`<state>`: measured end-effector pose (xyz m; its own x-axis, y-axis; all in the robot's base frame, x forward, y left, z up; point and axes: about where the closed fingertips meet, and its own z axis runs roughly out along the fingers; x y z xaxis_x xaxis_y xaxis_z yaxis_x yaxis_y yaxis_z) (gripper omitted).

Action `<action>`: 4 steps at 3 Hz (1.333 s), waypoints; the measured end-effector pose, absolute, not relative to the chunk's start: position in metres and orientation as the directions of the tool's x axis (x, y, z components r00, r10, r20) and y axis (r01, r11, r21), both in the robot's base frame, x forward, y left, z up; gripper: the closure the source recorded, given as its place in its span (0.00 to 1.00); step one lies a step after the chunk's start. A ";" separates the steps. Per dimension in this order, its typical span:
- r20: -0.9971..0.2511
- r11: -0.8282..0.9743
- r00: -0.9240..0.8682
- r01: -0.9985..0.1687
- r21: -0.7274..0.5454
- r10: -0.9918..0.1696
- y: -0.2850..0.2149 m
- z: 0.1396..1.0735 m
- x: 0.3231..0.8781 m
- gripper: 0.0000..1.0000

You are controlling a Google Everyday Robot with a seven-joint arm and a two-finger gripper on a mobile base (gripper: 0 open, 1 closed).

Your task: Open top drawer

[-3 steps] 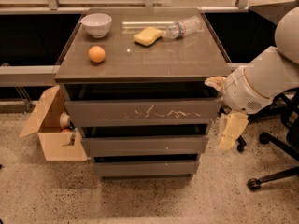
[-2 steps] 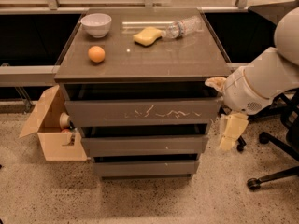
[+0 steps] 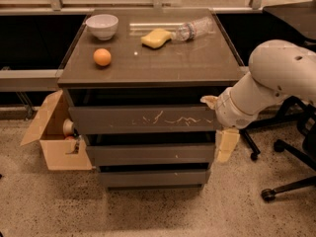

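Note:
The top drawer is the tallest grey-brown front of three, with white scratch marks across its face and a dark gap above it under the cabinet top. My gripper is at the drawer's right end, on a white arm that comes in from the right. Its upper cream fingertip is at the drawer front's top right corner. The lower finger hangs beside the second drawer. The fingers are spread apart and hold nothing.
On the cabinet top are a white bowl, an orange, a yellow sponge and a lying plastic bottle. An open cardboard box stands at the left. Office chair legs are at the right.
My gripper has moved left and slightly down, from beside the cabinet to the top drawer's right end. The things on the cabinet have not moved.

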<state>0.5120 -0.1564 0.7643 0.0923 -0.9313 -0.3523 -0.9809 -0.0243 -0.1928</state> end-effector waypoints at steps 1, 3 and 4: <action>-0.372 -0.038 0.103 -0.983 -0.179 -0.923 -0.152 0.696 0.567 0.00; -0.257 -0.050 0.115 -0.968 -0.247 -0.959 -0.156 0.687 0.583 0.00; -0.171 -0.060 0.124 -0.939 -0.337 -0.977 -0.167 0.685 0.604 0.00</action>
